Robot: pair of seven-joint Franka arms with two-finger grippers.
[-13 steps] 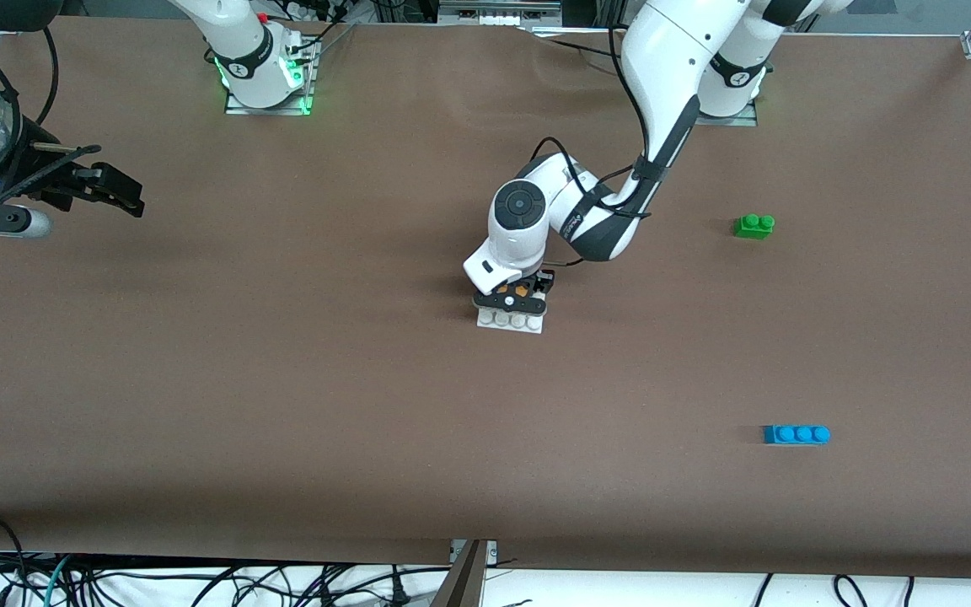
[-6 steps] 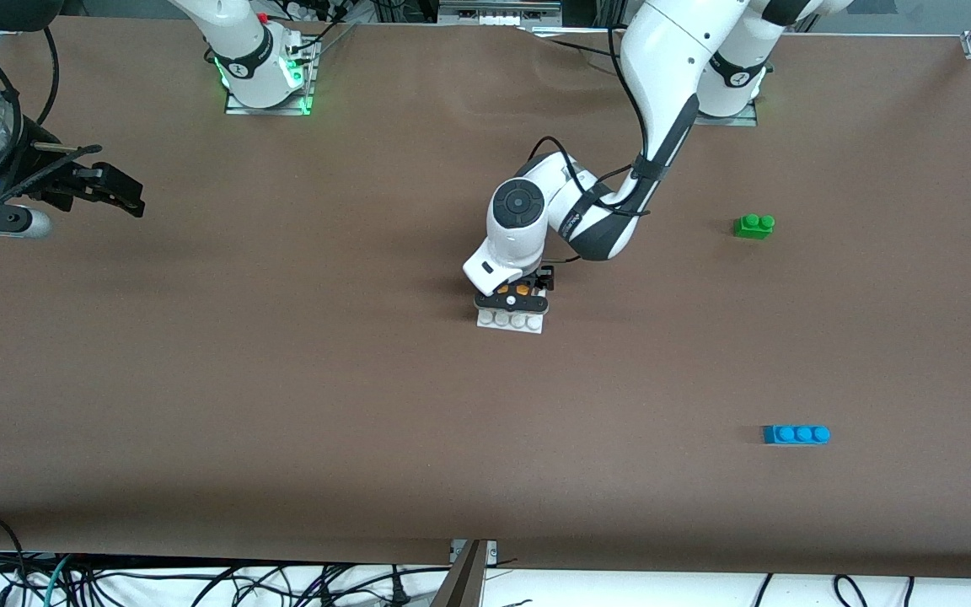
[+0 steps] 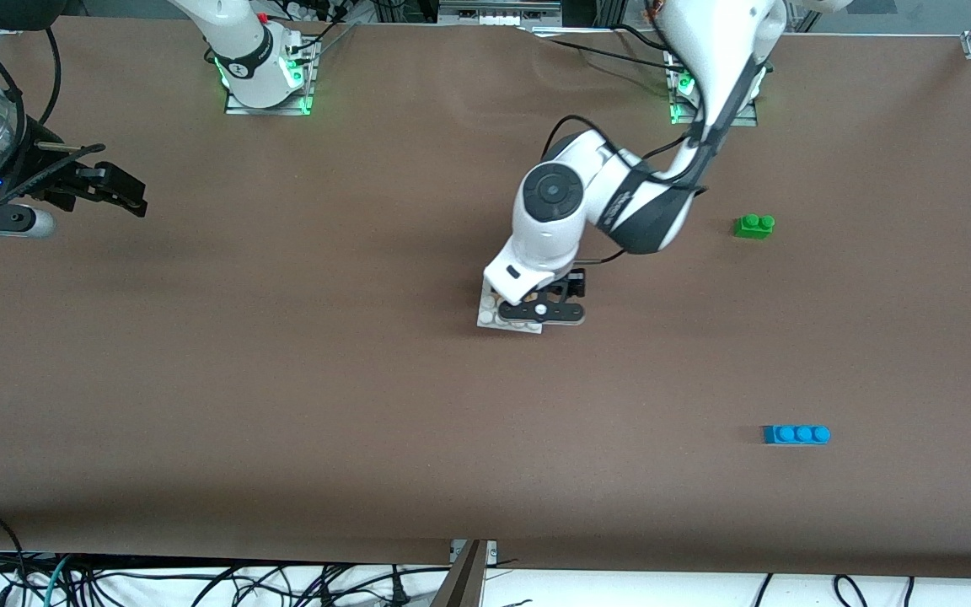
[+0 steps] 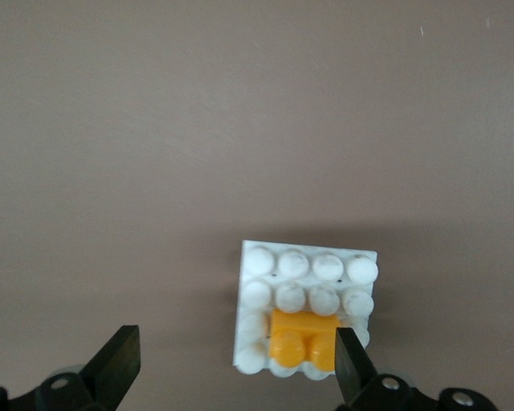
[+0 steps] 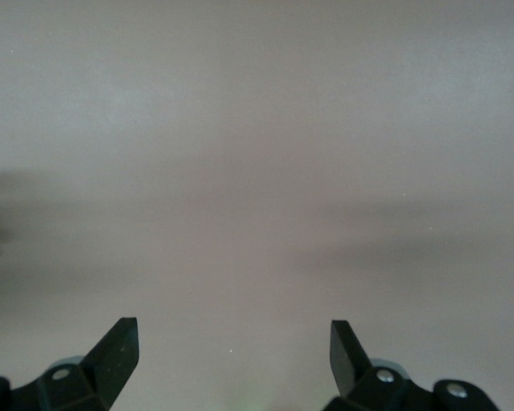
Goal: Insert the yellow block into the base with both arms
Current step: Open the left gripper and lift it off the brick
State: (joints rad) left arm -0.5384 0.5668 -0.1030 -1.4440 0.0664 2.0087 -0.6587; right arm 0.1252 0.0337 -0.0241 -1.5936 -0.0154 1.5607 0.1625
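Observation:
The yellow block (image 4: pixel 304 338) sits pressed onto the studs of the white base (image 4: pixel 308 265), one row in from the edge. My left gripper (image 4: pixel 233 351) hangs open well above them, both fingertips clear of the block. In the front view the left gripper (image 3: pixel 544 310) covers most of the base (image 3: pixel 492 319) at mid table, and the yellow block is hidden under the hand. My right gripper (image 3: pixel 127 196) waits open over the right arm's end of the table; the right wrist view shows the right gripper (image 5: pixel 233 338) over bare mat with nothing between its fingers.
A green two-stud brick (image 3: pixel 753 225) lies toward the left arm's end of the table. A blue three-stud brick (image 3: pixel 796 434) lies nearer the front camera on that same end. Brown mat surrounds the base.
The left gripper opened and let go of the yellow block, then rose and shifted slightly toward the left arm's end. The block stayed on the base. The right arm has not moved.

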